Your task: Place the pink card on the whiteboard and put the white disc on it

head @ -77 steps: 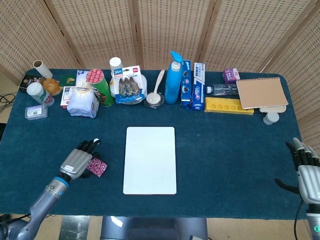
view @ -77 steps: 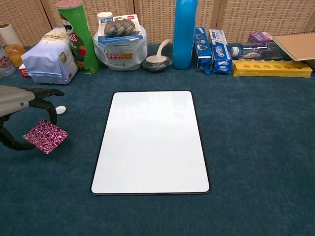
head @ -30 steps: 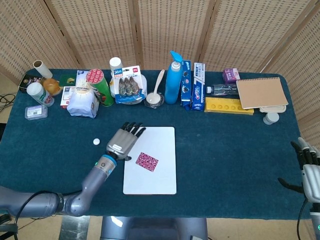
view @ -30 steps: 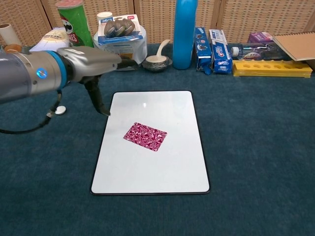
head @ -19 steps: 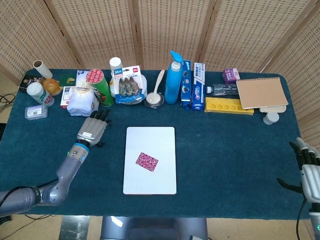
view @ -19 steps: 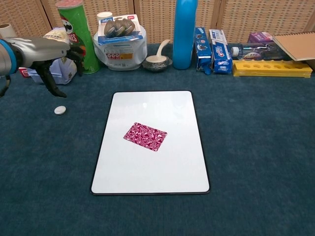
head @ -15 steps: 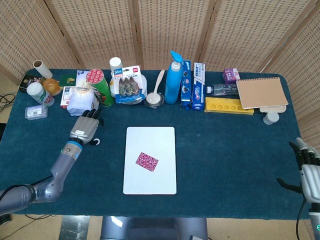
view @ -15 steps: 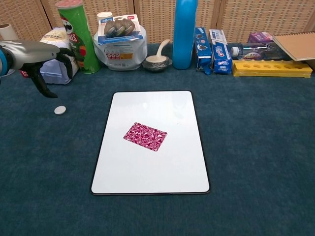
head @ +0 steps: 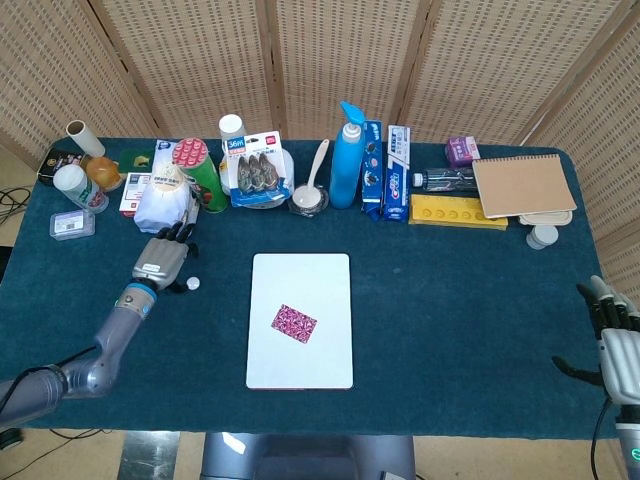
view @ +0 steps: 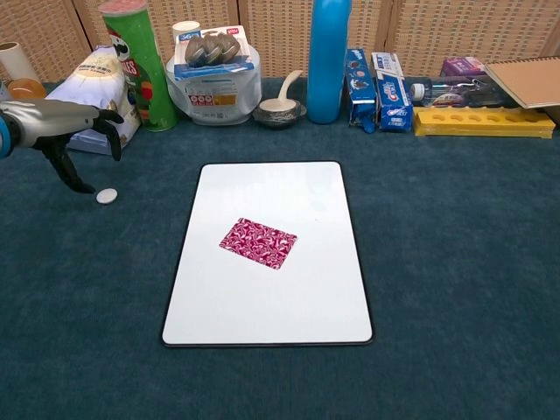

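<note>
The pink patterned card lies flat near the middle of the whiteboard. The small white disc rests on the blue cloth to the left of the board. My left hand hovers just left of and above the disc, fingers spread downward, holding nothing. My right hand stays at the table's right edge, fingers apart and empty.
A row of goods lines the back: a white bag, green chip can, blue bottle, toothpaste boxes, yellow tray and notebook. Jars and a small box stand at the far left.
My left hand carried the pink card onto the whiteboard and let it go. It then swung left across the cloth and lowered beside the white disc. The right hand stayed still.
</note>
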Robot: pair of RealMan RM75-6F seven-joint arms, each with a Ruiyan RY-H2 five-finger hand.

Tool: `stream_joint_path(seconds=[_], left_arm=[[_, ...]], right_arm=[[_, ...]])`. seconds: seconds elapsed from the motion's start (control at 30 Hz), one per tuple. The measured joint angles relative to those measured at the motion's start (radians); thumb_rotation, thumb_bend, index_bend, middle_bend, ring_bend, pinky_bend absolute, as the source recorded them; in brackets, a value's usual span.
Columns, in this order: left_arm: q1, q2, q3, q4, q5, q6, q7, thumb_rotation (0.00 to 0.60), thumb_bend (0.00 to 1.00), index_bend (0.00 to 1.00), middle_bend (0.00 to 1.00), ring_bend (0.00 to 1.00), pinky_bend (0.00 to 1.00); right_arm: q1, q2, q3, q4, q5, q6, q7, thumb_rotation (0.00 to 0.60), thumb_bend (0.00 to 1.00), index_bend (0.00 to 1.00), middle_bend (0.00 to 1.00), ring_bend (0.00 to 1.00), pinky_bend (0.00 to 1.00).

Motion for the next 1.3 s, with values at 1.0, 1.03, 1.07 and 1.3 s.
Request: stream_joint_path(seconds=[1.0, 1.03, 1.07, 1.3], left_arm=[[0.017, 0.012, 0.012, -0.133, 0.152, 0.099, 0.02, 0.6, 0.17, 0.34, 0.0, 0.0, 0.06], [0.016, 0.008, 0.012, -0.122, 0.144, 0.092, 0.021, 0.6, 0.17, 0.34, 0.0, 0.0, 0.06], [0.015, 0.004, 0.012, -0.111, 0.137, 0.086, 0.021, 0.6, 0.17, 0.34, 0.0, 0.0, 0.06], [0.006, -0.032, 0.003, -0.017, 0.108, 0.024, -0.013, 0.6, 0.17, 0.35, 0.0, 0.0, 0.06]], right_arm=[[0.002, 0.002, 0.002, -0.001, 0.005, -0.004, 0.004, 0.6, 0.0, 0.0, 0.0, 0.0, 0.0], [0.002, 0.002, 0.002, -0.001, 0.004, -0.004, 0.004, 0.6, 0.0, 0.0, 0.0, 0.0, 0.0], [0.002, 0.002, 0.002, -0.001, 0.004, -0.004, 0.004, 0.6, 0.0, 0.0, 0.0, 0.0, 0.0], [0.006, -0.005, 0.001, 0.002, 0.007, -0.012, -0.008, 0.6, 0.0, 0.0, 0.0, 0.0, 0.0]])
